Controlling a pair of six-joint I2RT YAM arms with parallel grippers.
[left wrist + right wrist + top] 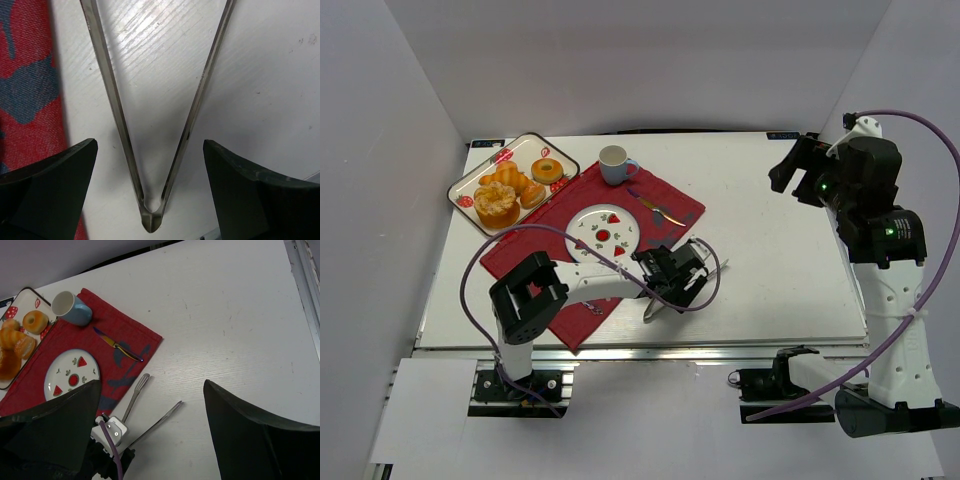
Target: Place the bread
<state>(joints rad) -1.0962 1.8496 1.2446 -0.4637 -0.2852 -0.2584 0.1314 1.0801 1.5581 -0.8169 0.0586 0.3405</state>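
The bread [533, 194] is a small oval golden-brown roll lying on the tray [470, 180] at the back left, beside a ring doughnut [547, 170] and a fluted cake [496, 205]. The right wrist view also shows the bread [25, 346]. My left gripper [678, 283] is low over the table at the red cloth's right edge. It is open, and its jaws straddle the hinge end of metal tongs [151, 215] lying flat on the table. The left gripper [149, 143] does not touch the tongs. My right gripper [790, 170] hangs high at the far right, and this right gripper [151, 382] is open and holds nothing.
A white plate [588, 222] with watermelon prints lies on the red cloth [650, 190]. A blue-and-white cup [615, 165] stands at the cloth's far edge. A small knife [655, 207] lies right of the plate. The tongs' arms [135, 395] spread out over bare white table.
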